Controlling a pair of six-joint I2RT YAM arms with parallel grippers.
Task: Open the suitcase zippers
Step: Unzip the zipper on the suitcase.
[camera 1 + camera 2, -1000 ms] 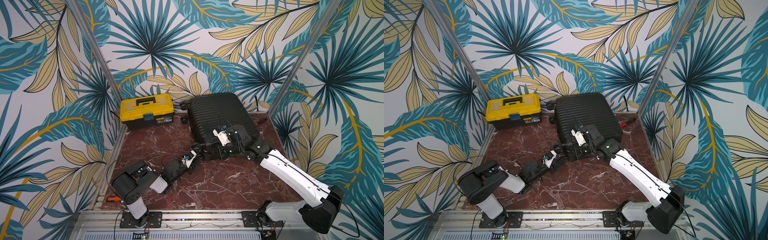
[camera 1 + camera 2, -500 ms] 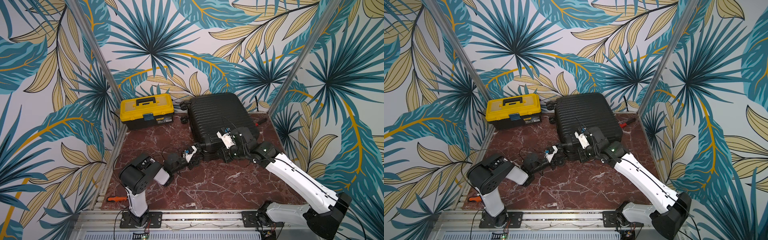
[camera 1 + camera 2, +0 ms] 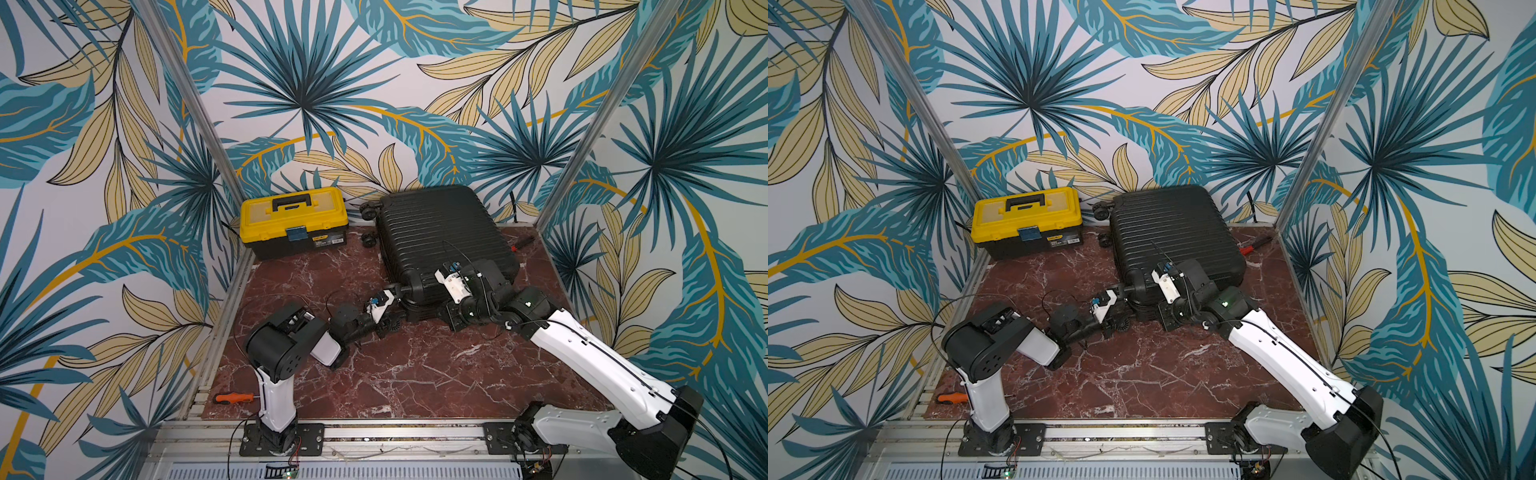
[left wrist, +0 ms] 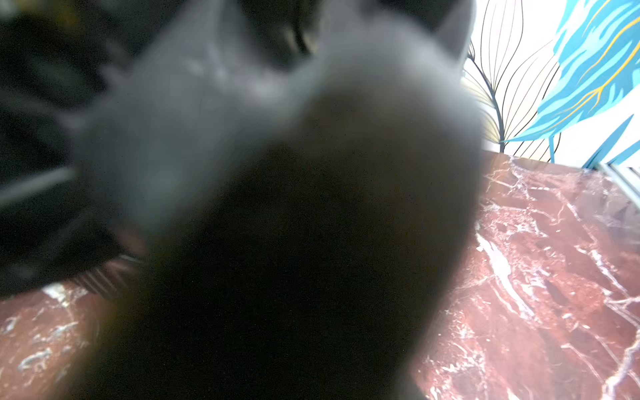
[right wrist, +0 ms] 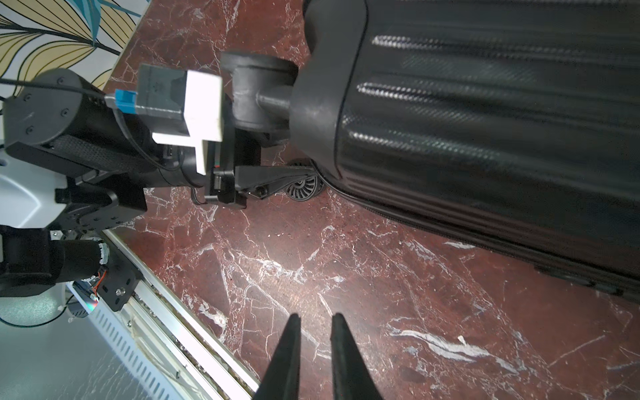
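The black ribbed suitcase (image 3: 440, 232) (image 3: 1175, 232) lies flat at the back of the marble floor. In the right wrist view its zippers (image 5: 398, 215) show as a thin dark track along the low seam of the shell (image 5: 485, 121); no pull shows. My left gripper (image 3: 397, 313) (image 3: 1121, 316) reaches the case's near left corner, one finger (image 5: 270, 178) beside a small wheel (image 5: 304, 185). The left wrist view is blocked by a dark blur, so its jaws cannot be read. My right gripper (image 5: 315, 320) (image 3: 455, 322) hangs over bare floor by the front edge, a narrow gap between its fingers, nothing in it.
A yellow-and-black toolbox (image 3: 293, 222) (image 3: 1025, 220) stands at the back left beside the suitcase. An orange screwdriver (image 3: 232, 398) lies at the front left edge, and a red-handled tool (image 3: 521, 243) lies behind the suitcase on the right. Patterned walls close in three sides.
The left arm's lower link has swung up to stand upright and its gripper has drawn closer to the suitcase's corner. The right arm has shifted only slightly.
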